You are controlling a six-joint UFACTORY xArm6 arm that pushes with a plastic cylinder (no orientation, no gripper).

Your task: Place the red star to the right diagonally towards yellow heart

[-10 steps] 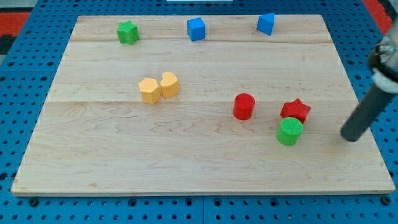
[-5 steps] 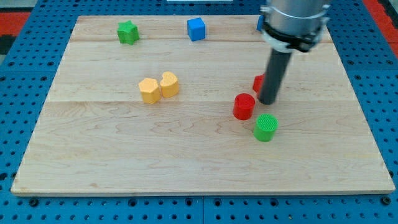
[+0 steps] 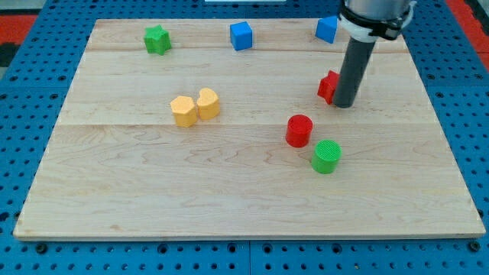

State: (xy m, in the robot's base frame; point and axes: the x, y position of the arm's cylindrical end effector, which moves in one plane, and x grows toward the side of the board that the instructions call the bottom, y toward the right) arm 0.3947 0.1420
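The rod comes down from the view's top right, and my tip (image 3: 345, 105) rests on the wooden tabletop (image 3: 153, 191), pressed against the right side of the red star (image 3: 328, 86). Most of the star is hidden behind the rod; only its left part shows, in the far right part of the board. The arm carries no pincer, so no spread or pinching state can be told.

The yellow heart (image 3: 208, 103) lies well apart to the left of the star, a little nearer to the view's bottom, touching a yellow hexagonal block (image 3: 182, 111) on its left.

A red cylinder (image 3: 299, 131) stands to the near left of the tip, and a green cylinder (image 3: 326, 156) stands just beside it, nearer and to the right; whether the two touch cannot be told.

Along the far edge sit a green star (image 3: 157, 39) at the left, a blue cube (image 3: 241, 35) in the middle, and another blue block (image 3: 327, 29) at the right, just left of the rod's upper part.

No brand, label or writing can be read anywhere. The tabletop lies on a blue perforated base (image 3: 30, 114).
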